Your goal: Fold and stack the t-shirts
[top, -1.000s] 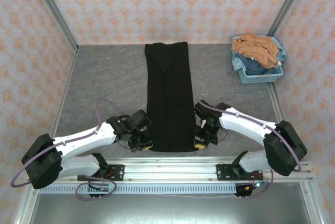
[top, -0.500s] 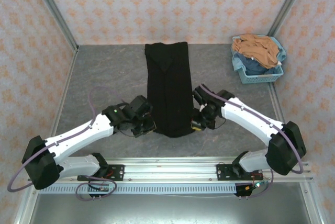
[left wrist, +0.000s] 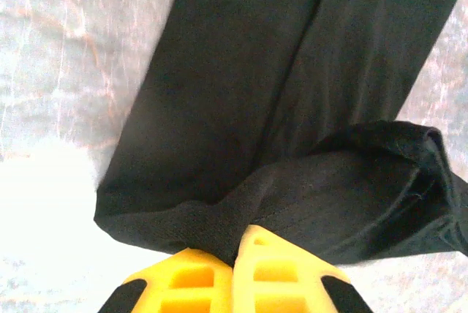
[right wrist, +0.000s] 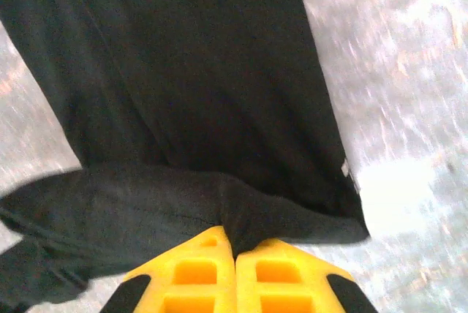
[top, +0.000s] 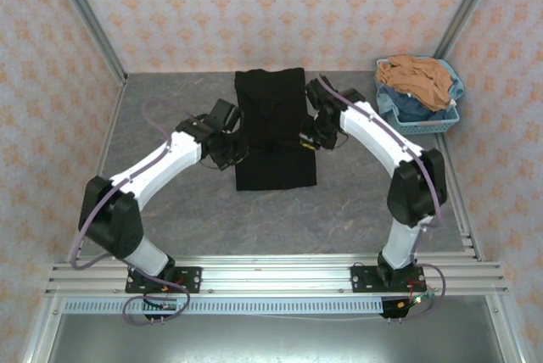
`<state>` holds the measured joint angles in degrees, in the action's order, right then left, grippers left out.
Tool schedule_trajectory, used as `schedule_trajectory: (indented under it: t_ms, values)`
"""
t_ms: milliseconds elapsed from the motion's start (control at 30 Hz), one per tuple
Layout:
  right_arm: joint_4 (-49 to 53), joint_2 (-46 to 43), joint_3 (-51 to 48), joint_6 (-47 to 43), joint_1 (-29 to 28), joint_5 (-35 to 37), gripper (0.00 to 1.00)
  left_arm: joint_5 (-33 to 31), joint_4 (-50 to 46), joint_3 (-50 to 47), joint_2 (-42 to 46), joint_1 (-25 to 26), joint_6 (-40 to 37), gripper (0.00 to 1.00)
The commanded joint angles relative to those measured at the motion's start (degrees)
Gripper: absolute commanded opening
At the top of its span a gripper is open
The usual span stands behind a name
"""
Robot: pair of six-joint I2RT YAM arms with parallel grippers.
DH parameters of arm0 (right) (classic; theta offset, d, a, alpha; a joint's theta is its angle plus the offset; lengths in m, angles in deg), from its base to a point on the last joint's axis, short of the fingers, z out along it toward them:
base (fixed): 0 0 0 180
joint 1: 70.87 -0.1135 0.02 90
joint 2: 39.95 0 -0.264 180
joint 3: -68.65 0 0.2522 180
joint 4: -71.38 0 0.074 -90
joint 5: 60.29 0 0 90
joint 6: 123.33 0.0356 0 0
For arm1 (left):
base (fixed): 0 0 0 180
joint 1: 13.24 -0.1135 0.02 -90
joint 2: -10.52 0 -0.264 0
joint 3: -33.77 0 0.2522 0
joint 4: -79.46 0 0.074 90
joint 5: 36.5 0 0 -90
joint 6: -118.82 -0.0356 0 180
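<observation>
Left fingers (left wrist: 191,280): pinched shut on one hem corner of the black t-shirt (top: 270,125), cloth bunched between them. A second ago they sat low by the arm bases, with the shirt stretched as one long strip down the desk (top: 170,210). They have since carried that hem up and away from the bases, to partway along the strip.

T-shirt: centre of the desk, far end by the back wall. Its near part is now doubled back over the rest, so the fold line forms its near edge. The carried hem looks lifted, not yet laid flat.

Right fingers (right wrist: 281,284): likewise clamped on the opposite hem corner, roughly level with the left pair.

Basket (top: 399,121): light blue, far right corner, heaped with tan and blue clothes, well apart from the shirt.

Reading: half fold under way; the hem probably wants taking on toward the far end, then releasing.
</observation>
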<state>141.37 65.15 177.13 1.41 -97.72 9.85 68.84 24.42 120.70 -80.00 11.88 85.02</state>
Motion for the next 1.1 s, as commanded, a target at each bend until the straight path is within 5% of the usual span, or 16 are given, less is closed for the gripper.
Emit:
schedule_trajectory:
  t_ms: [0, 867, 900, 1067]
  values:
    - [2.9, 5.6, 8.0, -3.0, 1.3, 2.6, 0.00, -2.1, -1.7, 5.3, -4.3, -2.8, -4.5, 0.00]
    - [6.7, 30.4, 32.5, -1.2, 6.6, 1.3, 0.00, 4.6, -4.4, 37.3, -36.7, -11.0, -13.5, 0.00]
    - [7.0, 31.3, 33.7, -1.1, 6.9, 1.1, 0.02, 5.2, -4.9, 39.1, -37.9, -11.2, -14.0, 0.04]
    - [7.8, 32.0, 38.6, -2.9, 7.9, 1.6, 0.46, 6.0, -5.0, 43.4, -38.0, -12.1, -14.8, 0.47]
